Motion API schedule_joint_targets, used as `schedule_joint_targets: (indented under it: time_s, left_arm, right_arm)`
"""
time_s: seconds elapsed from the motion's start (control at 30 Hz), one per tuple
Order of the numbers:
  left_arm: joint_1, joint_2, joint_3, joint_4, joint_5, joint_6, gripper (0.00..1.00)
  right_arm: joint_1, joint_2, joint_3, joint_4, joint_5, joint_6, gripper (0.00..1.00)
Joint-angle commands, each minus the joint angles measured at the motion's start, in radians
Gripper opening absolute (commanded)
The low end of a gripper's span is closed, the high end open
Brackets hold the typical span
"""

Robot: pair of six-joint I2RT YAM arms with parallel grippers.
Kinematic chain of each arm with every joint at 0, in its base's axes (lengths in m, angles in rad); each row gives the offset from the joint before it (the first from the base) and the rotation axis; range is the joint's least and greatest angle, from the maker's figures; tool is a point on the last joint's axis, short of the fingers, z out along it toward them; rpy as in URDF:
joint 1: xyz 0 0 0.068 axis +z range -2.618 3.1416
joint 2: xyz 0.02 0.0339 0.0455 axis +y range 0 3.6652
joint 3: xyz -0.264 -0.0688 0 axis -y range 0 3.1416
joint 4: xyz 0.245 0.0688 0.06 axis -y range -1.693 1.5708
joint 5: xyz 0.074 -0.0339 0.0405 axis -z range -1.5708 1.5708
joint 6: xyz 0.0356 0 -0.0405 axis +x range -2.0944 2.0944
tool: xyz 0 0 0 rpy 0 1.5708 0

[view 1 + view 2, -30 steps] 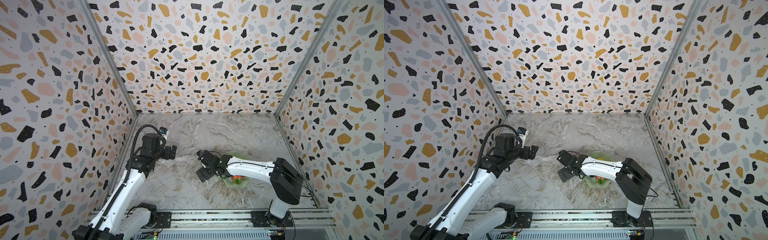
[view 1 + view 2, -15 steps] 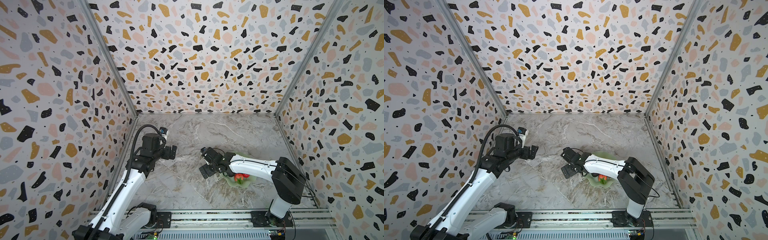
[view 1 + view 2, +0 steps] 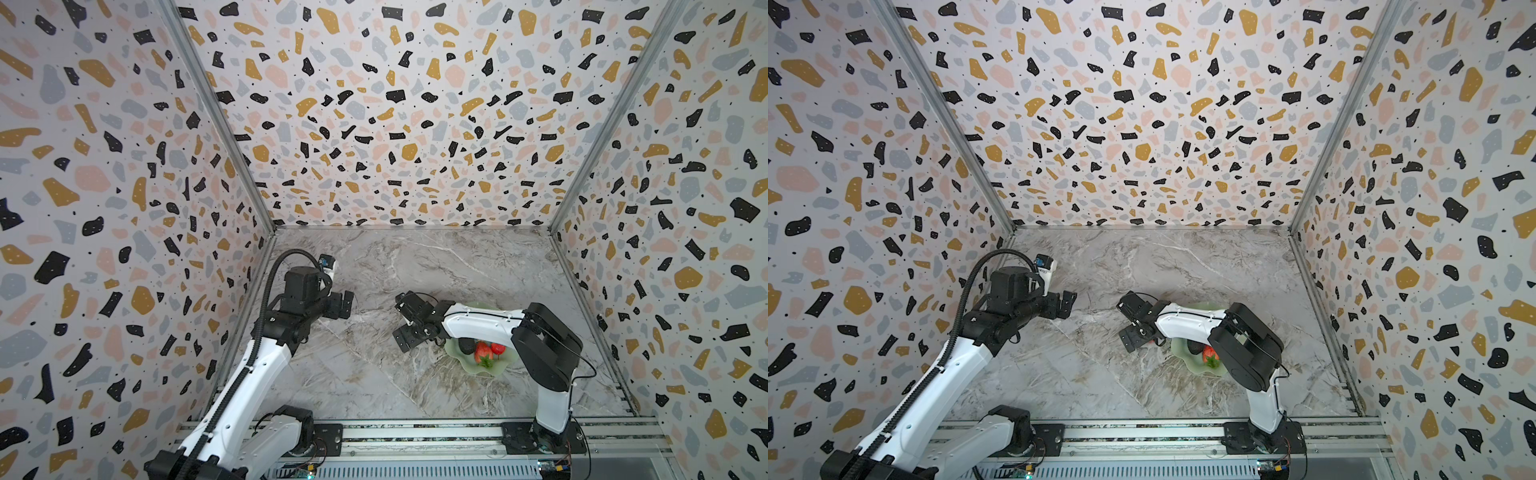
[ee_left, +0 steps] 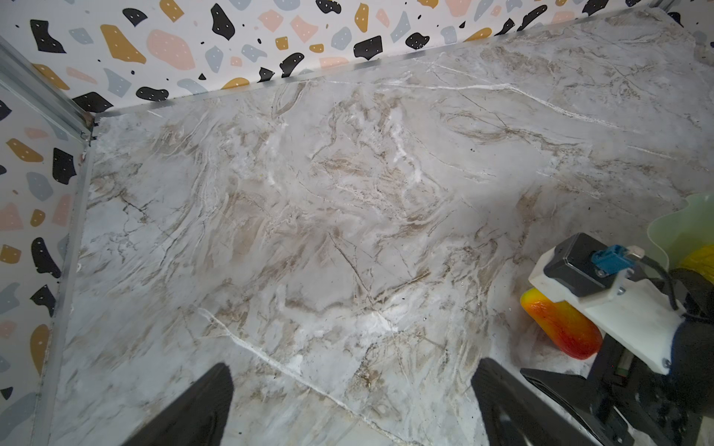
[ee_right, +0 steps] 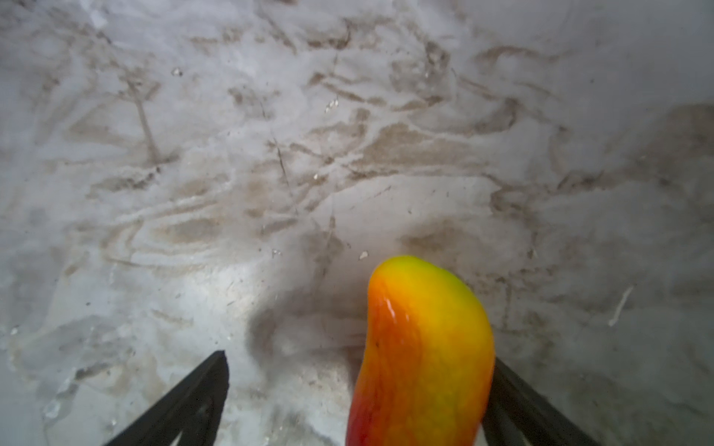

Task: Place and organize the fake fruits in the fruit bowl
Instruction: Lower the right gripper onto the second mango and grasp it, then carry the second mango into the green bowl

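In both top views the bowl sits on the table near its right side, partly under the right arm. A strawberry and a dark fruit lie inside it, with another red piece beside them. The right claw hangs low over the table just left of the bowl with its jaws spread. It covers whatever lies under it. The left claw hovers well apart, over bare table. In the left wrist view the left claw is released, with nothing between its black fingers. A long red-and-yellow fruit lies on the table just outside the bowl, half hidden under the right arm's camera mount. A yellow fruit shows inside the bowl. In the right wrist view the right claw is released and straddles the red-and-yellow fruit. The fruit lies flat on the table, close against one finger and well apart from the other. Whether it touches that finger I cannot tell. The fruit's skin is glossy and catches a highlight, so it is probably hard, light plastic that will not give under the jaws. It could slip or roll sideways if pinched near its rounded tip. The surest hold looks to be across its narrower middle, with the claw centred first so both fingers meet it together.
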Motion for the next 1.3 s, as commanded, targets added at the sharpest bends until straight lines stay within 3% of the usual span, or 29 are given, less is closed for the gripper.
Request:
schedule_joint_targets:
  time_s: [0.0, 0.27, 0.7, 0.9, 1.03, 1.27]
  left_arm:
    - [-0.006, -0.014, -0.003, 0.015, 0.0, 0.002, 0.99]
    - [-0.006, -0.011, -0.003, 0.015, -0.006, 0.003, 1.0]
    - [-0.006, -0.008, -0.003, 0.015, -0.003, 0.002, 0.99]
    - [-0.006, -0.009, -0.003, 0.014, -0.001, 0.001, 1.0]
    - [-0.006, -0.011, -0.004, 0.016, -0.001, 0.001, 1.0]
    - [-0.006, -0.008, -0.003, 0.017, 0.0, 0.001, 1.0]
  right_arm:
    - [-0.013, 0.003, 0.055, 0.017, 0.006, -0.018, 0.97]
    - [-0.019, -0.002, 0.06, 0.009, 0.0, -0.03, 0.64]
    - [-0.021, -0.069, -0.025, 0.002, -0.006, -0.034, 0.68]
    - [-0.021, -0.078, -0.021, 0.007, -0.008, -0.029, 0.38]
    - [-0.019, -0.087, -0.002, -0.008, -0.004, -0.037, 0.28]
    - [-0.011, -0.209, 0.011, -0.032, -0.02, -0.051, 0.23]
